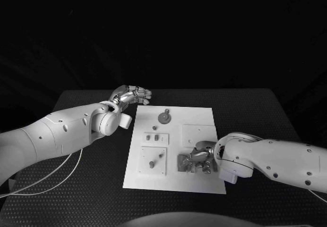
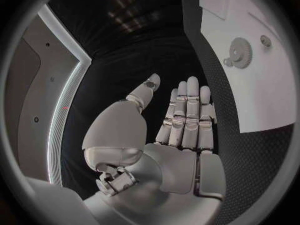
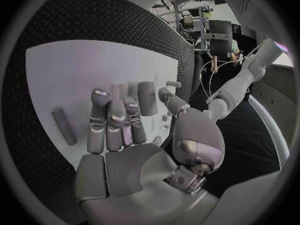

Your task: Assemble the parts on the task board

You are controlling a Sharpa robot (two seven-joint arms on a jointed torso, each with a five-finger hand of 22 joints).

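Observation:
The white task board (image 1: 197,118) lies in the middle of the black table. A grey gear (image 1: 164,117) sits near its far end, also seen in the left wrist view as the gear (image 2: 239,51). Two short pegs (image 1: 152,137) stand in a small block at the board's left side. My left hand (image 1: 133,95) hovers off the board's far left corner, fingers straight and palm bare (image 2: 184,120). My right hand (image 1: 196,161) rests low over the board's near right part, its fingers (image 3: 115,120) bent and holding nothing. A grey cylinder (image 3: 64,126) lies on the board beside them.
A square plate (image 1: 154,161) with a small upright peg occupies the board's near left. A raised square outline (image 1: 200,131) lies just beyond my right hand. Black table surface (image 1: 81,189) surrounds the board, with a white cable (image 1: 47,177) trailing at the left.

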